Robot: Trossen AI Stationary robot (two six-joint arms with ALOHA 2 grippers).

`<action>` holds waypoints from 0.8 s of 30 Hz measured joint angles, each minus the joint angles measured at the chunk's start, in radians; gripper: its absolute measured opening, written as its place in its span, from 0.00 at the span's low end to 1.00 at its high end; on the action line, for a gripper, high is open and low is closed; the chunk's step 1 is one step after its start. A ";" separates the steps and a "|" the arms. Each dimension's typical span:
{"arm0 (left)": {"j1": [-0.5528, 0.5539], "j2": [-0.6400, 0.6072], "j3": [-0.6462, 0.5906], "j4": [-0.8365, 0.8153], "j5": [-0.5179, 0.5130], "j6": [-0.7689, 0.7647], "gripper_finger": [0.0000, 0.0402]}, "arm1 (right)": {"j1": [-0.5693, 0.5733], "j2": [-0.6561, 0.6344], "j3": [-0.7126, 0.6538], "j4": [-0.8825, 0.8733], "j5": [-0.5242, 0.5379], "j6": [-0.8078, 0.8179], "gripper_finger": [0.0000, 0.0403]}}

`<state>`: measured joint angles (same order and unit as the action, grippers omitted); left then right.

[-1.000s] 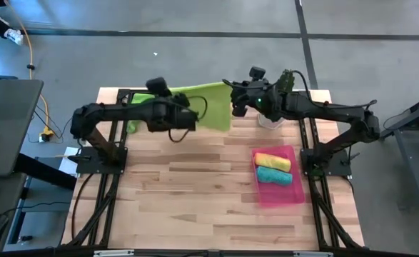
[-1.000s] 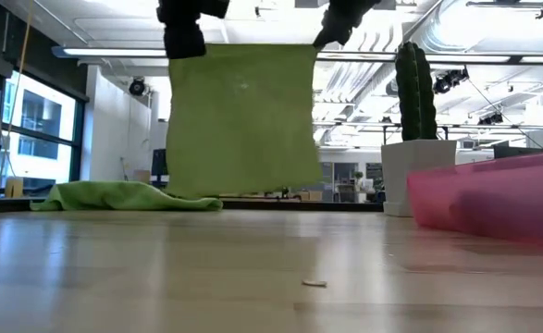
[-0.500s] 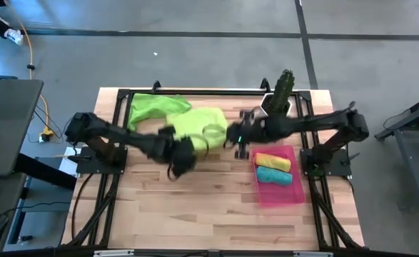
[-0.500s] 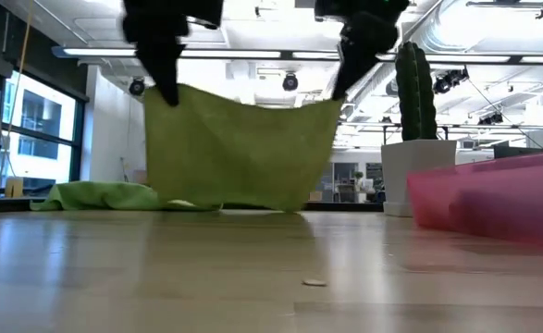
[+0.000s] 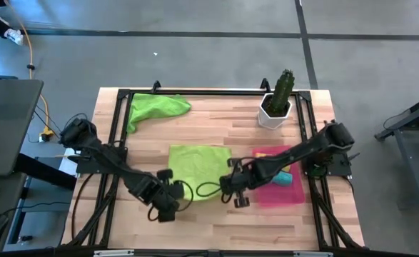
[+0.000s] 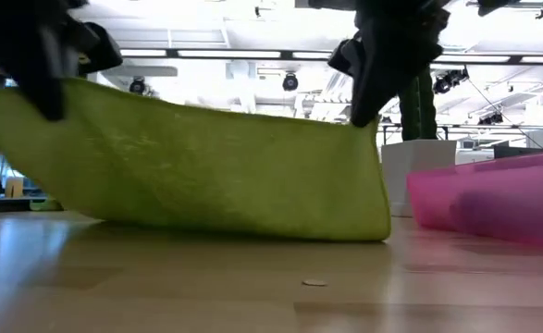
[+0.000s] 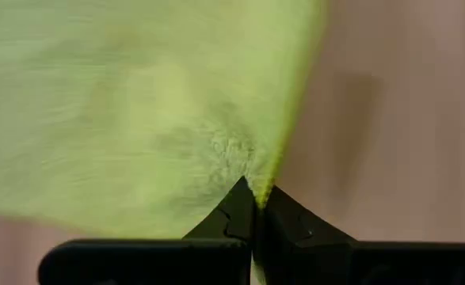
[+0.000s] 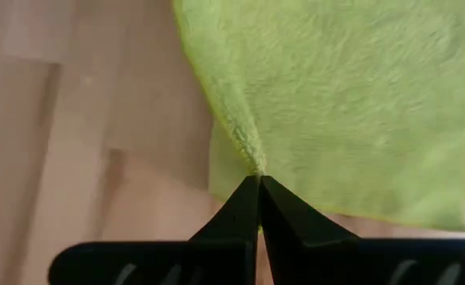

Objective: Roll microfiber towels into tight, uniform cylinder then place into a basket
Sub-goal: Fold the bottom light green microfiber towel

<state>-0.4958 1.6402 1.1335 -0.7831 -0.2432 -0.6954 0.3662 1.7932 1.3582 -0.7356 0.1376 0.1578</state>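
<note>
Tools left [image 7: 255, 207] and right [image 8: 259, 190] clenched on green towel [image 5: 198, 163] corners, towel stretched between.

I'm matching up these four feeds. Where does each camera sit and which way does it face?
High: overhead, straight down; both arms, basket, cactus pot.
Low: table height, level; lime towel hanging between both grippers.
Left wrist: past the left gripper, shut on a towel corner.
Right wrist: past the right gripper, likewise.
All four share that towel.

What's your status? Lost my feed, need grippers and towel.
Left gripper and right gripper both shut on lime green towel corners, near edge lifted. Basket beside it. Nothing in the way.
</note>
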 joint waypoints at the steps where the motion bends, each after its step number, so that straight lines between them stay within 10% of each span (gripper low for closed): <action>1: -0.005 0.000 -0.007 0.031 0.044 0.025 0.00 | 0.013 0.005 -0.005 0.011 -0.002 0.009 0.00; 11: -0.004 0.000 -0.042 0.140 0.224 0.005 0.00 | 0.056 -0.047 -0.265 0.414 -0.116 0.113 0.00; 24: 0.049 0.000 -0.042 -0.189 -0.135 -0.056 0.00 | -0.135 -0.054 -0.273 0.402 -0.011 -0.162 0.00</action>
<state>-0.4471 1.6402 1.0916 -0.9726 -0.3777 -0.7512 0.2315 1.7393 1.0850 -0.3334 0.1271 -0.0042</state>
